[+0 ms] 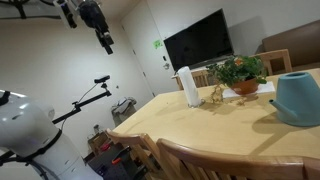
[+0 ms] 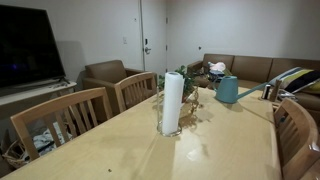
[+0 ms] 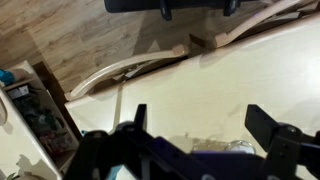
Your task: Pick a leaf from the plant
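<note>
Pincer (image 3: 195, 112) high over the worktop (image 3: 235, 85), jaws apart, well apart from the plant (image 1: 238, 70).
In the wrist view its two dark fingers (image 3: 138, 120) stand wide apart with nothing between them, above the pale worktop's edge and a curved chair back (image 3: 130, 68). The plant stands in its orange-brown pot (image 1: 245, 88) on the worktop, between the white cylinder (image 1: 187, 86) and the teal watering can (image 1: 298, 98); in an exterior view its leaves (image 2: 186, 76) show just behind the cylinder.
</note>
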### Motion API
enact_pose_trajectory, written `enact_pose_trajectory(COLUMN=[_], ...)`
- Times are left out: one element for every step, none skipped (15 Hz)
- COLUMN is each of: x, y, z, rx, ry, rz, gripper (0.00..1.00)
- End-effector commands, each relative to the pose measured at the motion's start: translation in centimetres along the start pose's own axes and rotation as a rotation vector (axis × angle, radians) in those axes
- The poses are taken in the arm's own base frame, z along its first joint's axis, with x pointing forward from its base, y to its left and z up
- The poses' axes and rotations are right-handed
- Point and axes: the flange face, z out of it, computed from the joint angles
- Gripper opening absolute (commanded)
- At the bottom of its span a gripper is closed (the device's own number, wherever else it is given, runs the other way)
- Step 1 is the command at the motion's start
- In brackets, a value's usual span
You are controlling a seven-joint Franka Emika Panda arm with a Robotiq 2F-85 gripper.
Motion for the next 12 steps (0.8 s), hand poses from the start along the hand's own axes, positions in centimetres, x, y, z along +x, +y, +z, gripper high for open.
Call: enact_pose_trajectory(x=[3.3,4.1,4.8,5.5,6.3,6.9,7.6,8.2,8.7,9.1,9.4,9.6], y=[0.2,0.2,0.3,0.3,0.2,0.1,0.0,0.0,0.1,0.1,0.0,0.0], z=[-2.6,-3.0,-3.4,-3.5,-3.5,-3.3,-2.8,-2.4,-2.1,-1.7,-1.4,-1.1], rx=[0.009,-0.002,-0.005,-0.016,-0.032,-0.038,-0.052,-0.061,-0.06,-0.068,-0.067,-0.069], ry=[-0.034,-0.032,-0.023,-0.015,-0.01,-0.021,-0.032,-0.039,-0.054,-0.07,-0.088,-0.104], rz=[0.041,0.06,0.09,0.118,0.148,0.162,0.182,0.202,0.207,0.223,0.211,0.2], gripper=[1.0,1.0,1.0,1.0,1.0,1.0,1.0,1.0,1.0,1.0,1.0,1.0])
